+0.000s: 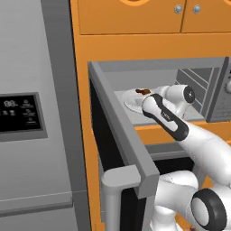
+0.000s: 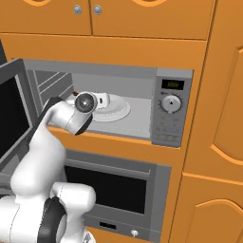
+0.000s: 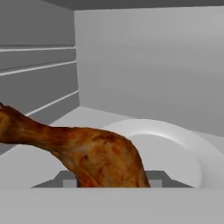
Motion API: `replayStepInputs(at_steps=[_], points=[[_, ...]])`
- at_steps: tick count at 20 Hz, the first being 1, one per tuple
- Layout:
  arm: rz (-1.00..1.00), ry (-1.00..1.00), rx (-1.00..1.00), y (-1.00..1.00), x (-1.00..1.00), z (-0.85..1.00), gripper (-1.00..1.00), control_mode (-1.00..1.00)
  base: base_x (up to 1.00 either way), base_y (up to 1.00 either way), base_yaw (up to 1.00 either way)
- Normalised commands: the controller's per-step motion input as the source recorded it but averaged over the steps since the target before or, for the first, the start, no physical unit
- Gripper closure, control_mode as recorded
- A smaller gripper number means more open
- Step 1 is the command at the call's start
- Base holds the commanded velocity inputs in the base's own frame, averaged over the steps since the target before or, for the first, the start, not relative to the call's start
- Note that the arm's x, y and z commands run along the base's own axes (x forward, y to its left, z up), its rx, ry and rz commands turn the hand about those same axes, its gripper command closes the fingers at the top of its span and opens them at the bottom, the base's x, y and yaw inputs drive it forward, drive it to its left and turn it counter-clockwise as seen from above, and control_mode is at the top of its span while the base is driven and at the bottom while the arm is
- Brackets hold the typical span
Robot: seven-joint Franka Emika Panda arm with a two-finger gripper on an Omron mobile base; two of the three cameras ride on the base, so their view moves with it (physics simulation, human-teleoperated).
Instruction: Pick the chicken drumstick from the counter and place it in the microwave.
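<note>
The microwave point(image 2: 172, 110) stands open, its door point(image 1: 122, 133) swung out to the left. My gripper point(image 3: 111, 179) reaches inside the cavity and is shut on the chicken drumstick point(image 3: 98, 155), which is reddish-brown and glossy. Its thick end sits between my fingertips point(image 3: 65, 179) and its thin end points left. The drumstick point(image 1: 143, 91) hangs just over the near-left rim of the round white plate point(image 3: 175, 144), also seen as the plate point(image 2: 116, 110); whether it touches the plate I cannot tell. The counter is out of view.
The grey fridge point(image 1: 27, 113) with its display panel stands left of the open door. A dark-windowed oven point(image 2: 114, 190) sits under the microwave. Orange cabinets point(image 2: 118, 19) run above, and a tall orange panel point(image 2: 218, 118) stands to the right.
</note>
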Motion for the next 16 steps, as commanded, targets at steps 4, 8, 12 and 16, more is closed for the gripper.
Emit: replayStepInputs(at_steps=[4, 8, 12, 16], points=[[0.0, 0.06, 0.0, -0.15, 0.45, 0.0, 1.0, -1.0, 0.0, 0.0, 0.0], [0.0, 0.19, 0.0, -0.2, 0.34, -0.06, 1.0, -1.0, 0.0, 0.0, 0.0], [0.0, 0.12, 0.0, -0.02, 0.35, -0.2, 1.0, -1.0, 0.0, 0.0, 0.0], [0.0, 0.02, 0.0, 0.0, 0.42, -0.04, 1.0, -1.0, 0.0, 0.0, 0.0]])
